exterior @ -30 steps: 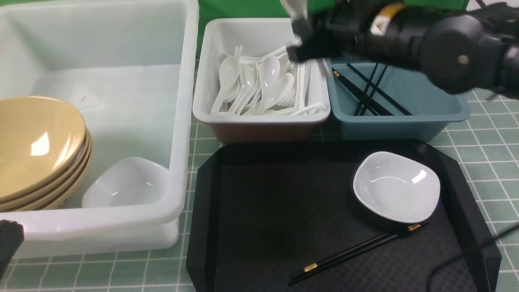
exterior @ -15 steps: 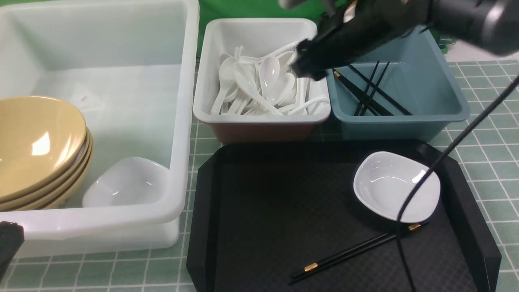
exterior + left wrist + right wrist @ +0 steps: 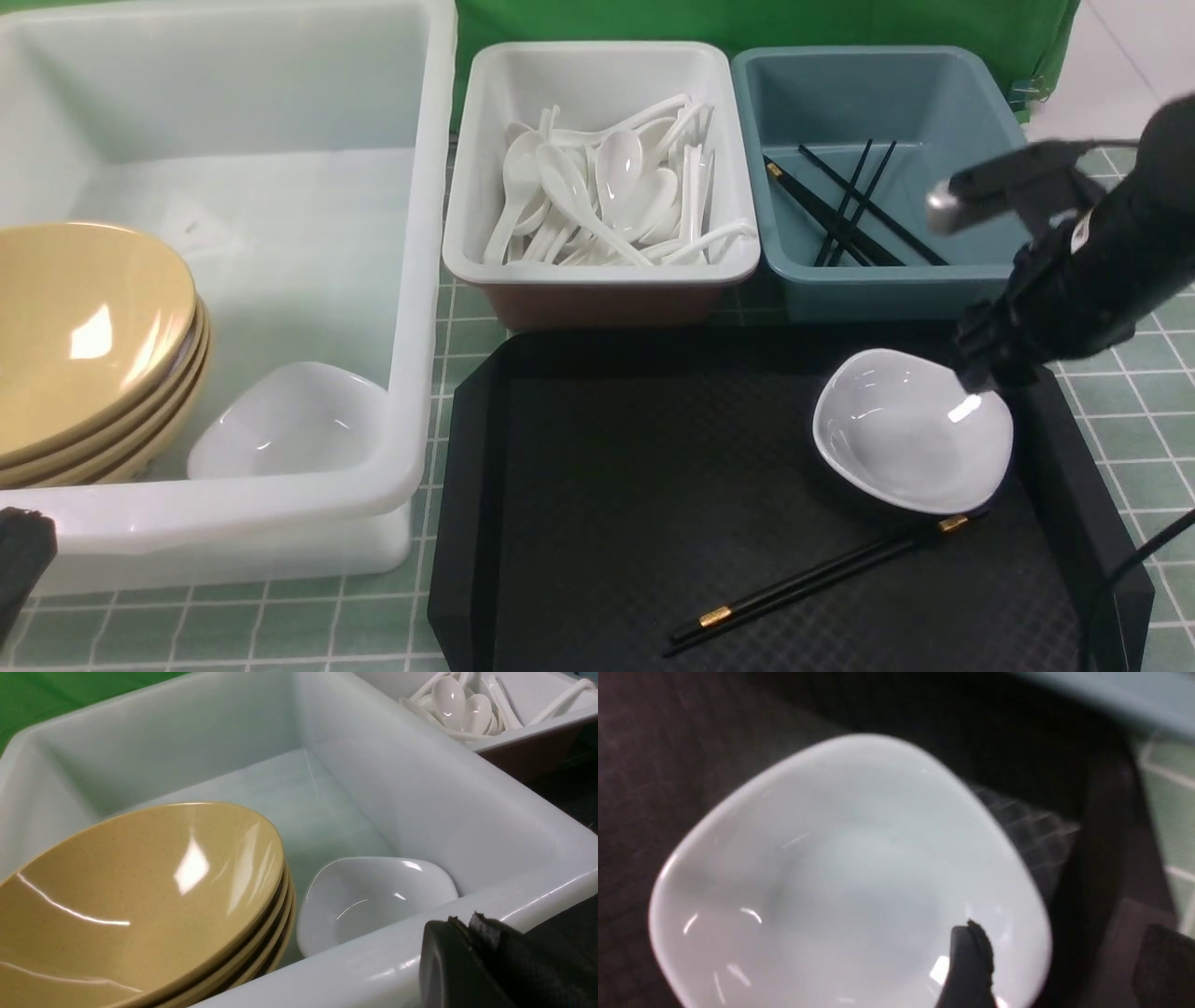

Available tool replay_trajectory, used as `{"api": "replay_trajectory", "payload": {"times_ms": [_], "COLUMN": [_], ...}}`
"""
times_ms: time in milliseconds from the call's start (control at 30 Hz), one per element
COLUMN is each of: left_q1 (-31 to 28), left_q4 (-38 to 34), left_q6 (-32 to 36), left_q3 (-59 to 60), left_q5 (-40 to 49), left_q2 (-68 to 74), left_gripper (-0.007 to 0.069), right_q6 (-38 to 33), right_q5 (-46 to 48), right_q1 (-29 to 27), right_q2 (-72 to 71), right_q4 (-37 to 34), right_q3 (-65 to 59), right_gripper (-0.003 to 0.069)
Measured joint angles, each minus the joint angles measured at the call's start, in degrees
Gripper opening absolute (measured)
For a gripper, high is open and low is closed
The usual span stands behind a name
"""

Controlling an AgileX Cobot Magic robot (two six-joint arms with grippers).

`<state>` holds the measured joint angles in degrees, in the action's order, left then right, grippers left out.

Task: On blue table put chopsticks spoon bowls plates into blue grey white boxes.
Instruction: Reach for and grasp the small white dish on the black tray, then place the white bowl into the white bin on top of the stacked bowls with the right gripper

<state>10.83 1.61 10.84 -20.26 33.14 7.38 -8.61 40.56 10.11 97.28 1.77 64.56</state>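
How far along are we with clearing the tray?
Done: bowls and one plate sit in the big tub, spoons in the white box, chopsticks in the blue box. In hand: the right pincer hangs open over the rim of the other plate, on the tray, not gripping yet. Left: that plate and the chopstick pair beside it.

Right end effector (image 3: 980, 373), now spread, from white box (image 3: 597, 273) to plate (image 3: 896, 439) rim
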Motion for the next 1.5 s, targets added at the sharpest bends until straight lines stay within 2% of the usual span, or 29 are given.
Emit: {"api": "replay_trajectory", "payload": {"times_ms": [233,300,367,400,433,633,733,867,933,967,1000,1033,1133,1200,1300,1400,1500], "left_q1": [0.00,0.00,0.00,0.00,0.00,0.00,0.00,0.00,0.00,0.00,0.00,0.00,0.00,0.00,0.00,0.00,0.00], "left_q4": [0.00,0.00,0.00,0.00,0.00,0.05,0.05,0.05,0.05,0.05,0.05,0.05,0.05,0.05,0.05,0.05,0.05], "left_q6": [0.00,0.00,0.00,0.00,0.00,0.00,0.00,0.00,-0.05,-0.05,-0.05,-0.11,-0.06,-0.06,-0.06,-0.06,-0.06], "left_q3": [0.00,0.00,0.00,0.00,0.00,0.00,0.00,0.00,0.00,0.00,0.00,0.00,0.00,0.00,0.00,0.05,0.05], "left_q5": [-0.01,-0.01,-0.01,-0.01,-0.04,0.01,0.01,0.01,0.01,0.01,0.01,-0.04,-0.04,-0.04,-0.04,-0.04,-0.04], "left_q2": [0.00,0.00,0.00,0.00,0.00,0.00,0.00,0.00,0.00,0.00,0.00,0.00,0.00,0.00,0.00,0.00,0.00], "left_gripper": [0.0004,0.0004,0.0004,0.0004,0.0004,0.0004,0.0004,0.0004,0.0004,0.0004,0.0004,0.0004,0.0004,0.0004,0.0004,0.0004,0.0004], "right_q6": [0.04,-0.03,-1.14,-1.23,-1.81,-2.15,-3.73,-7.47,-13.39,-13.96,-17.18,-23.28,-34.03,-43.05,-53.10,-61.35,-67.58], "right_q5": [-3.58,-3.90,-4.08,-4.08,-4.02,-1.41,1.57,3.39,3.37,3.26,2.69,1.03,-3.36,-8.48,-15.31,-20.28,-24.89], "right_q1": [-0.06,-0.06,-0.06,-0.06,-0.24,-0.24,-0.24,-0.24,-0.19,-0.18,0.46,2.06,7.70,14.41,22.96,30.07,33.73], "right_q2": [4.77,7.10,7.67,7.67,7.49,3.22,-3.46,-9.97,-14.35,-14.62,-15.88,-16.70,-16.27,-14.53,-9.56,-3.25,2.45], "right_q4": [-0.77,-2.46,-4.82,-4.99,-6.17,-7.75,-9.40,-13.76,-25.23,-25.23,-31.67,-39.62,-55.22,-66.15,-74.74,-77.54,-78.30], "right_q3": [-0.70,-0.70,-0.63,-0.63,-0.58,-0.64,-0.68,-0.75,-0.78,-0.78,-0.78,-0.78,-0.78,-0.48,2.40,7.90,12.62], "right_gripper": [0.0486,0.0459,0.0379,0.0370,0.0306,0.0197,0.0084,0.0078,0.0078,0.0078,0.0078,0.0078,0.0078,0.0078,0.0078,0.0078,0.0078]}}
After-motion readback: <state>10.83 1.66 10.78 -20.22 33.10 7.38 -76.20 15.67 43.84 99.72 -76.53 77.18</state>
